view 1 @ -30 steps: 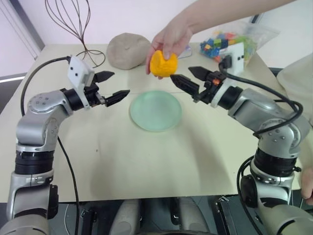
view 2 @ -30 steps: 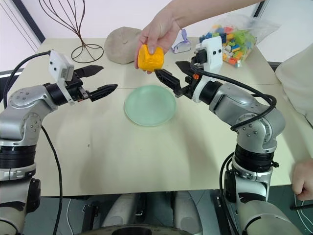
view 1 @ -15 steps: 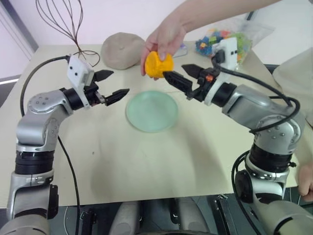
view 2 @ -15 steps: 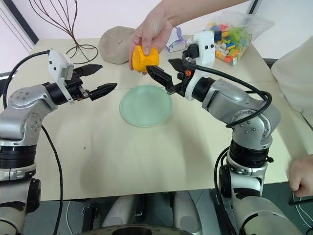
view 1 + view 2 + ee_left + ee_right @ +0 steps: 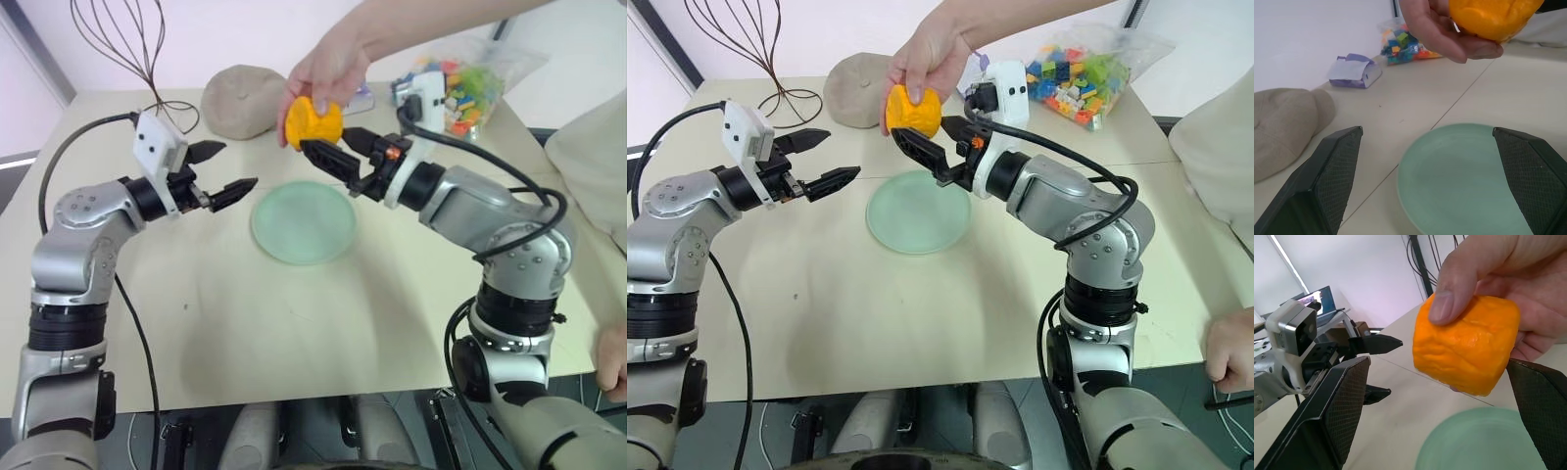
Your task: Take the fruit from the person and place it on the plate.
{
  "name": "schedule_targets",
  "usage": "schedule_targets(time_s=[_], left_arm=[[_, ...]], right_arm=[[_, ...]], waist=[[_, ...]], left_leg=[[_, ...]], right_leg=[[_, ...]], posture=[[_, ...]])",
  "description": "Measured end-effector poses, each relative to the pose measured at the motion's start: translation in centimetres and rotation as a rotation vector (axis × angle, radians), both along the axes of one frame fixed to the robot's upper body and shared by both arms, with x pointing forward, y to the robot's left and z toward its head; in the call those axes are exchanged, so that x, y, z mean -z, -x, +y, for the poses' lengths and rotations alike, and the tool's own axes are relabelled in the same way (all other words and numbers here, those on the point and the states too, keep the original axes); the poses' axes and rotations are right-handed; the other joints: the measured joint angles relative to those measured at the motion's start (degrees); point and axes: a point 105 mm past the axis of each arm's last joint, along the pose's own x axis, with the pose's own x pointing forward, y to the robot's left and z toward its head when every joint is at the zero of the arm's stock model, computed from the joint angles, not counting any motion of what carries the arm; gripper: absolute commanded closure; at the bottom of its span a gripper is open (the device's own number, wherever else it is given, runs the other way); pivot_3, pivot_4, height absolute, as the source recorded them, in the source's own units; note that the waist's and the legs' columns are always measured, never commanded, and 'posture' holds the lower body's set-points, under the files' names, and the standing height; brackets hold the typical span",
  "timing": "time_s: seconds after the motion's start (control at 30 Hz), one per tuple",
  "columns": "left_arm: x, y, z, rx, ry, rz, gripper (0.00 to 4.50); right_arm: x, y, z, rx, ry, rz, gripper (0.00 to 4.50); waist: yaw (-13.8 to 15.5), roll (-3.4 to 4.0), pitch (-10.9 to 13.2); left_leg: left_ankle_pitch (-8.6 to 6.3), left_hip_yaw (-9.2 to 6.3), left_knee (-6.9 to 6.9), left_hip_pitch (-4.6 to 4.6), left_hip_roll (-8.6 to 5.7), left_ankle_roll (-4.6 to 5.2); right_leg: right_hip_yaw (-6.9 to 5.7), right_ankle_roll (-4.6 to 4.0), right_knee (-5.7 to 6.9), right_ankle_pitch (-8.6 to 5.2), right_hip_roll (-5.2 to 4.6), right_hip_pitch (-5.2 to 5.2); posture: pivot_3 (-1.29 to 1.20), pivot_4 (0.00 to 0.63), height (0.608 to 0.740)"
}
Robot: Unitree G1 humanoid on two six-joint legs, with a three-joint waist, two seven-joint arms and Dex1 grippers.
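Observation:
The person's hand (image 5: 328, 69) holds the orange-yellow fruit (image 5: 313, 119) in the air above the far edge of the mint-green plate (image 5: 304, 220). My right gripper (image 5: 323, 139) is open and level, with one finger on the near side of the fruit and one on its far side. In the right wrist view the fruit (image 5: 1466, 350) sits between the two pads, still held by the person's fingers. My left gripper (image 5: 240, 164) hangs open to the left of the plate and points toward it, with nothing between its fingers.
A tan rounded lump (image 5: 245, 98) lies at the back, with a dark wire stand (image 5: 137, 39) to its left. A bag of coloured bricks (image 5: 460, 78) sits at the back right, a small purple box (image 5: 1354, 71) near it. Another hand (image 5: 612, 357) rests at the table's right edge.
My right gripper has moved left and slightly up, so its open fingers now flank the fruit. The person's hand has held the fruit roughly in place. My left arm stayed still.

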Motion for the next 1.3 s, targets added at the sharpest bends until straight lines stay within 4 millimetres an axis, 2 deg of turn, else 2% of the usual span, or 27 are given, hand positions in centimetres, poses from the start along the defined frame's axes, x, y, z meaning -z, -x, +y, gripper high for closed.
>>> schedule_targets(time_s=[0.37, 0.57, 0.67, 0.77, 0.8, 1.13, 1.3], left_arm=[[-0.1, 0.1, -0.1, 0.003, -0.002, -0.004, 0.04], [0.6, 0.1, 0.1, -0.005, -0.002, 0.014, 0.04], [0.5, 0.1, 0.1, -0.008, -0.001, 0.012, 0.0], [0.5, 0.1, 0.2, -0.01, -0.001, 0.011, 0.0], [0.5, 0.1, 0.2, -0.01, -0.001, 0.011, 0.0], [0.7, 0.3, 0.1, -0.008, -0.003, 0.013, 0.0], [1.5, 0.6, 0.8, -0.016, -0.021, 0.055, 0.0]], right_arm=[[0.1, -1.3, 1.3, -0.001, -0.011, -0.007, 0.0], [0.4, -2.0, 1.6, 0.008, -0.001, -0.017, 0.0], [0.3, -2.2, 1.8, 0.014, 0.0, -0.027, 0.84], [0.4, -2.5, 1.9, 0.017, 0.003, -0.03, 2.34], [0.4, -2.5, 2.0, 0.015, 0.005, -0.032, 2.48], [0.7, -2.2, 2.2, -0.008, 0.033, -0.039, 2.49], [3.1, -1.5, 1.6, -0.025, 0.125, -0.005, 2.49]], waist=[[-0.08, 0.0, 0.0], [-0.1, 0.0, 0.0], [-0.09, 0.01, 0.0], [-0.13, 0.01, 0.0], [-0.14, 0.01, 0.0], [-0.13, 0.01, 0.0], [-0.05, 0.01, 0.0]], left_leg=[[0.0, 0.01, 0.0, 0.0, 0.0, 0.0], [0.01, 0.02, 0.0, 0.0, 0.0, -0.01], [0.01, 0.02, 0.0, 0.0, 0.0, -0.01], [0.01, 0.03, -0.01, 0.0, 0.0, -0.01], [0.01, 0.03, -0.01, 0.0, 0.0, -0.01], [0.01, 0.03, -0.02, 0.0, 0.0, -0.02], [0.01, 0.03, -0.02, 0.0, -0.01, -0.02]], right_leg=[[0.0, 0.0, 0.03, 0.0, 0.02, -0.03], [0.02, 0.0, 0.06, 0.0, 0.02, -0.06], [0.02, 0.0, 0.05, 0.0, 0.02, -0.05], [0.02, 0.0, 0.06, 0.0, 0.02, -0.06], [0.02, 0.0, 0.06, 0.0, 0.02, -0.07], [0.03, 0.0, 0.06, 0.0, 0.01, -0.07], [0.03, 0.0, 0.04, 0.0, -0.01, -0.05]], posture=[[0.0, 0.15, 0.74], [0.0, 0.15, 0.74], [0.0, 0.15, 0.74], [0.0, 0.15, 0.74], [0.0, 0.15, 0.74], [0.0, 0.15, 0.74], [0.0, 0.15, 0.74]])
